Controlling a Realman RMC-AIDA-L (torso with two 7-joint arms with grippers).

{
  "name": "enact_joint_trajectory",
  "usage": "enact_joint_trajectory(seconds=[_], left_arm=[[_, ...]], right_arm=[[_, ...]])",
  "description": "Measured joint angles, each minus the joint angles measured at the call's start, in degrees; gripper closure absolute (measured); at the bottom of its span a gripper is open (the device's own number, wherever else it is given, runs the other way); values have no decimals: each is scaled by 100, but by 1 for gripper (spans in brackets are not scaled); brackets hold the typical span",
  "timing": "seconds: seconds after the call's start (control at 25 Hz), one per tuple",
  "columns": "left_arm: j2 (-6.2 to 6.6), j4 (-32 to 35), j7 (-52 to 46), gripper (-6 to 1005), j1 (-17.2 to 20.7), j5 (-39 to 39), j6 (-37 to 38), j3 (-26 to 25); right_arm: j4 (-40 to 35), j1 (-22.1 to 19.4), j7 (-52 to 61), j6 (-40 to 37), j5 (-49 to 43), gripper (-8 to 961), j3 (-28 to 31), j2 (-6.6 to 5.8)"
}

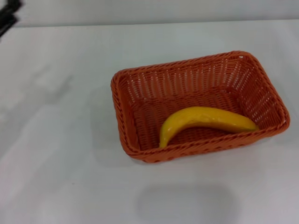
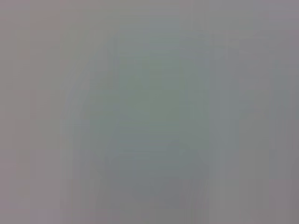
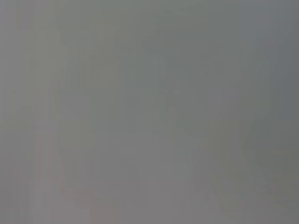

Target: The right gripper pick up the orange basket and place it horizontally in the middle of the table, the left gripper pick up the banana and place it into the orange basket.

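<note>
The orange basket (image 1: pixel 122 112) lies lengthwise across the middle of the white table (image 1: pixel 56 154) in the head view. Its right end is turned slightly away from me. The yellow banana (image 1: pixel 202 118) lies inside it on the bottom, along the near wall, with its curved end pointing left and down. A black part of the left gripper (image 1: pixel 7 16) shows at the far top-left corner, well away from the basket and holding nothing. The right gripper is out of view. Both wrist views show only a plain grey surface.
The table's far edge (image 1: pixel 149 23) runs along the top of the head view, with a pale wall behind it. Bare tabletop surrounds the basket on every side.
</note>
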Motion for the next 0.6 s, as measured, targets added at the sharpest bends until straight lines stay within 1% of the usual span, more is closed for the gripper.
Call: enact_joint_trajectory(seconds=[0.12,0.24,0.4,0.6], left_arm=[[4,925,445,184,-32,-405,-622,-494],[9,1574,754,184,-85,-514,-914,-888],[10,2019,967,184,-82,-921,-1068,-981],[11,2170,1183,188,-104,-1111,-1099,-984]], right_arm=[[391,-15,-319,20,85,97,7,1],[734,-3,-632,26,129,97,107,3],[1045,47,-975,146,172,97,305,7],[1140,92,-1011,76,290,97,359,13]])
